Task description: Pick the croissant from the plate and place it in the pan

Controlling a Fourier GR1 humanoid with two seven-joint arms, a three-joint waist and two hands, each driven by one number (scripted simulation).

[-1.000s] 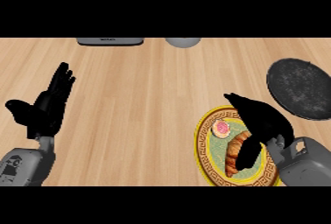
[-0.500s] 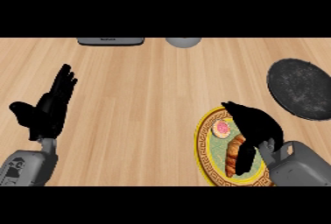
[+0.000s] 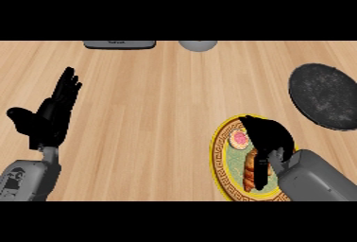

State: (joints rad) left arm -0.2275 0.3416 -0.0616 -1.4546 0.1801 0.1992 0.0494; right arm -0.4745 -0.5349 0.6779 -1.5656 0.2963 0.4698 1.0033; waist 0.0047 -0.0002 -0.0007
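Observation:
A golden-brown croissant (image 3: 248, 171) lies on a yellow-rimmed, green-patterned plate (image 3: 215, 156) at the lower right. My right hand (image 3: 268, 136) is down over the plate, its fingers curled round the croissant's upper end and right side, hiding part of it. The dark round pan (image 3: 326, 97) sits at the right edge, beyond the plate. My left hand (image 3: 49, 118) rests open at the left, fingers up, away from everything.
A small round pastry with pink topping (image 3: 240, 139) lies on the plate just left of my right hand. A flat grey object (image 3: 120, 44) and a grey rounded object (image 3: 198, 45) stand at the counter's far edge.
My right hand has lowered onto the plate and drawn back toward me, its fingers curling over the croissant. The left hand has hardly moved.

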